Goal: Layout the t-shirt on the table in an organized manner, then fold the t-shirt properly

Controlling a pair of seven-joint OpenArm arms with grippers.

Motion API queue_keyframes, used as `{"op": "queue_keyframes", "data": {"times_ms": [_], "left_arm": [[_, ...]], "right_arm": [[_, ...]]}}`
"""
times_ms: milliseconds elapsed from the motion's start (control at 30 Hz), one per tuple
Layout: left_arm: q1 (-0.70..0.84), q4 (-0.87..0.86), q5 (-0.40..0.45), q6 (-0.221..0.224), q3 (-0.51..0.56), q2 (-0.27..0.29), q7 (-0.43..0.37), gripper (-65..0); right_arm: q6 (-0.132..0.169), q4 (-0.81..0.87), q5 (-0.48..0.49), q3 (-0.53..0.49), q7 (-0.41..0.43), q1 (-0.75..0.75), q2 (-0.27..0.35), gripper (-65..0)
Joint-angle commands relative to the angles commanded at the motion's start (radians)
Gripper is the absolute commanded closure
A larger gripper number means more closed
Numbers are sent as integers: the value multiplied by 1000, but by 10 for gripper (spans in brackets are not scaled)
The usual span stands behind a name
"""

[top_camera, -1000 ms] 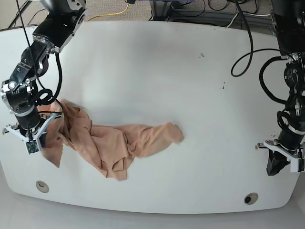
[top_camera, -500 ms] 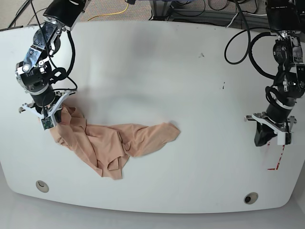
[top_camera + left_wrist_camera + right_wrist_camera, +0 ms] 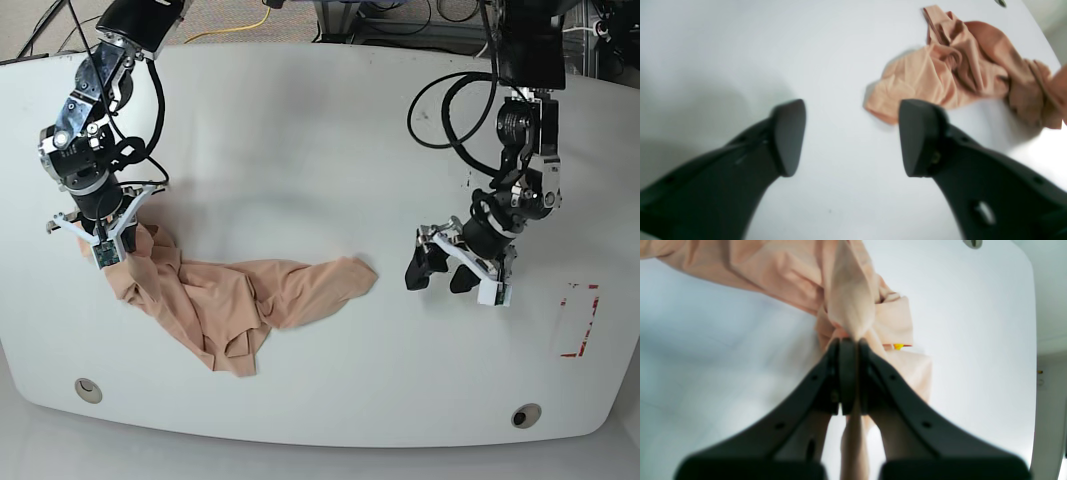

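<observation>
The peach t-shirt (image 3: 230, 300) lies crumpled in a long heap on the front left of the white table (image 3: 300, 150). My right gripper (image 3: 108, 245) is shut on the shirt's left end, and the right wrist view shows a fold of the t-shirt (image 3: 853, 300) pinched in that right gripper (image 3: 848, 343). My left gripper (image 3: 438, 273) hovers open just right of the shirt's right tip. In the left wrist view the left gripper (image 3: 851, 140) holds nothing, and the t-shirt (image 3: 940, 76) lies ahead beyond the right finger.
Two round grommet holes (image 3: 88, 389) (image 3: 526, 415) sit near the table's front edge. A red-tape rectangle (image 3: 578, 320) marks the right side. Cables hang behind the table's far edge.
My left arm has swung in from the table's right edge toward the shirt's right tip. My right gripper has carried the shirt's left end farther back and slightly right.
</observation>
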Motion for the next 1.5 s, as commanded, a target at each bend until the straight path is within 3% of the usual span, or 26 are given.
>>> {"op": "queue_keyframes", "data": {"times_ms": [267, 567, 800, 1167, 1267, 1500], "left_arm": [[-166, -250, -3, 0, 164, 34, -6, -472], [-264, -463, 35, 6, 183, 91, -6, -471], [-278, -525, 121, 20, 183, 138, 0, -474], [-275, -525, 121, 18, 296, 161, 0, -467], [-272, -525, 121, 18, 298, 164, 0, -390], [-270, -526, 121, 23, 296, 163, -3, -124]], "right_arm": [[0, 0, 2, 0, 0, 2, 0, -2], [0, -2, 2, 3, 0, 5, 0, -2], [0, -2, 2, 3, 0, 5, -2, -2], [0, -5, 2, 3, 0, 6, -2, -2], [0, -5, 2, 3, 0, 8, -2, -2], [0, -5, 2, 3, 2, 8, -2, -2]]}}
